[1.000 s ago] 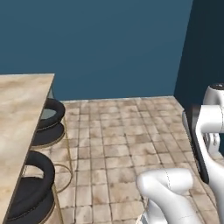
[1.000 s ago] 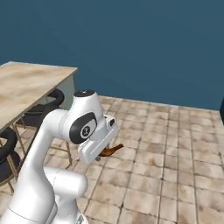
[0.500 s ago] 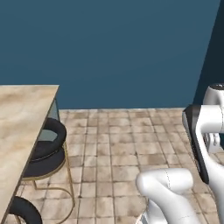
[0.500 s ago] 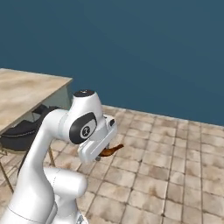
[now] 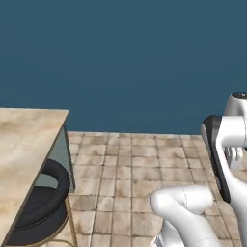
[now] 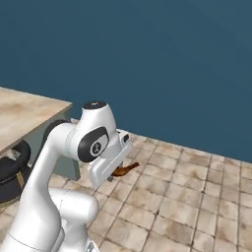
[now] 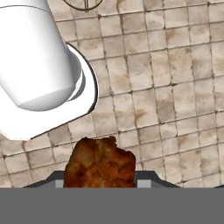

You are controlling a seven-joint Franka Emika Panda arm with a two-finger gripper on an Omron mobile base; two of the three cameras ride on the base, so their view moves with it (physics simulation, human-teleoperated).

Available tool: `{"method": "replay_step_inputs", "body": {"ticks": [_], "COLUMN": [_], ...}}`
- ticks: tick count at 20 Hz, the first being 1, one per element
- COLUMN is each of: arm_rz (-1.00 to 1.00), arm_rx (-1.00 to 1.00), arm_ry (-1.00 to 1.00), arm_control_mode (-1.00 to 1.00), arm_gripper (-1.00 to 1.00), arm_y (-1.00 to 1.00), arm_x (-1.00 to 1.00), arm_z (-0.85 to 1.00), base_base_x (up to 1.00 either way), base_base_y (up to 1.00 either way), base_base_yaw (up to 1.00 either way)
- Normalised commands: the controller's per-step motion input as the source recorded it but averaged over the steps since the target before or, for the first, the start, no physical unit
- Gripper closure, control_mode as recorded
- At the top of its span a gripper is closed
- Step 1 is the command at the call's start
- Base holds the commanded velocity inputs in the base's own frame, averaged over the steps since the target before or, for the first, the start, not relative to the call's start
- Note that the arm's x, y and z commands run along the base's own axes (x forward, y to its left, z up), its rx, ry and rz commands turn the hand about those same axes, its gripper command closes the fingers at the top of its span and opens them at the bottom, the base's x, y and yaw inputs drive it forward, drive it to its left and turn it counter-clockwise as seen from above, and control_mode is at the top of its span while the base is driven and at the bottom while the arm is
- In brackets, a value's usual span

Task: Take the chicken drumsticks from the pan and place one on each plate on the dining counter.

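Observation:
One chicken drumstick, orange-brown and browned, sits between my gripper's fingers at the bottom of the hand view. In the right base view the same drumstick sticks out of the gripper, held above the tiled floor with its thin bone end pointing right. The gripper is shut on it. A corner of the beige marble dining counter lies at the left, also seen at the left edge in the right base view. The pan and the plates are out of view.
A black-cushioned stool on gold legs stands tucked against the counter's grey-green side. Brown tiled floor spreads ahead to a dark blue wall.
The whole scene has slid down in both base views, so the base has moved. Less of the counter and one stool fewer show now. The drumstick stays in the gripper.

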Motion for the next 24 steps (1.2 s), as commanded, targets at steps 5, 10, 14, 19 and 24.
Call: {"method": "replay_step_inputs", "body": {"ticks": [5, 10, 14, 19, 24], "arm_rz": [0.00, 0.00, 0.00, 0.00, 0.00], "arm_rx": [0.00, 0.00, 0.00, 0.00, 0.00], "arm_ry": [0.00, 0.00, 0.00, 0.00, 0.00], "arm_control_mode": [1.00, 1.00, 1.00, 1.00, 1.00], "arm_gripper": [1.00, 1.00, 1.00, 1.00, 1.00], "arm_y": [0.00, 0.00, 0.00, 0.00, 0.00], "arm_x": [0.00, 0.00, 0.00, 0.00, 0.00], "arm_z": [0.00, 0.00, 0.00, 0.00, 0.00], "base_base_x": [1.00, 1.00, 1.00, 1.00, 1.00], "base_base_y": [-0.42, -0.42, -0.38, -0.36, -0.26], "base_base_yaw": [0.27, 0.31, 0.34, 0.37, 0.39]}}
